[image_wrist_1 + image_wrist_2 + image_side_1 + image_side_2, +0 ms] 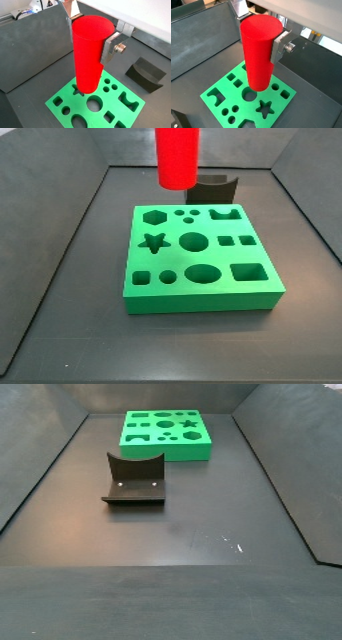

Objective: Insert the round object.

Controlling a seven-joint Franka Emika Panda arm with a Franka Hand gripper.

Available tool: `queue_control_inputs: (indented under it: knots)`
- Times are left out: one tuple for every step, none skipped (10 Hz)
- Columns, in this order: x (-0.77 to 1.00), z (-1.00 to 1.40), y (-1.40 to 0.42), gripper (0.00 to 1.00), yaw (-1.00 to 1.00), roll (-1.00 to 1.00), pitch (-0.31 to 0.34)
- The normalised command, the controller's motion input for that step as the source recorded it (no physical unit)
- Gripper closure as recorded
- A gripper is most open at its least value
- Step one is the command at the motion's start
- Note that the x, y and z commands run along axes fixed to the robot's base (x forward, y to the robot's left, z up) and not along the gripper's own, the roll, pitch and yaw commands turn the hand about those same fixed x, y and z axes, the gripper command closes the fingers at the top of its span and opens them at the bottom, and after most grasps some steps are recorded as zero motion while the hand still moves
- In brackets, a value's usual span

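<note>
The round object (89, 55), a tall bright-red cylinder, hangs upright between my gripper's (91, 35) silver fingers (110, 46). The gripper is shut on it near its upper end, as both wrist views show (261, 35). Below it lies the green block (127, 107) with several shaped holes, among them a round hole (95, 104). In a side view the cylinder (177, 156) hovers above the far edge of the block (201, 293), clear of its round hole (195, 241); the gripper is above that frame. The cylinder's underside is hidden from the wrist cameras by its own body.
The dark fixture (134, 479) stands on the grey floor beside the green block (167, 432); it also shows in a side view (214, 188) and a wrist view (147, 72). Dark walls (80, 218) enclose the floor on all sides.
</note>
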Motion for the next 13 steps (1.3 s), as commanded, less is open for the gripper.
queue_control_inputs:
  knots:
    - [-0.06, -0.05, 0.00, 1.00, 0.00, 0.05, -0.001]
    - [0.00, -0.11, 0.00, 1.00, 0.00, 0.00, 0.000]
    - [-0.20, -1.00, 0.00, 1.00, 0.00, 0.13, -0.064]
    - [0.02, -1.00, 0.00, 1.00, 0.00, 0.04, 0.000]
    - [0.45, -0.86, 0.00, 1.00, -0.01, 0.09, 0.159]
    - [0.61, -0.81, 0.00, 1.00, -0.07, 0.11, 0.183]
    - [0.61, -0.74, 0.00, 1.00, 0.00, 0.13, 0.203]
    - [0.43, -0.73, 0.00, 1.00, 0.00, 0.15, 0.196]
    - [0.28, -0.67, 0.00, 1.00, 0.00, 0.20, 0.156]
    - [0.20, -0.50, 0.00, 1.00, 0.00, 0.26, 0.097]
    - [0.16, -0.41, 0.00, 1.00, 0.00, 0.21, 0.064]
    - [0.13, -0.35, 0.00, 1.00, 0.00, 0.13, 0.029]
    - [0.18, -0.27, 0.00, 1.00, -0.04, 0.02, 0.000]
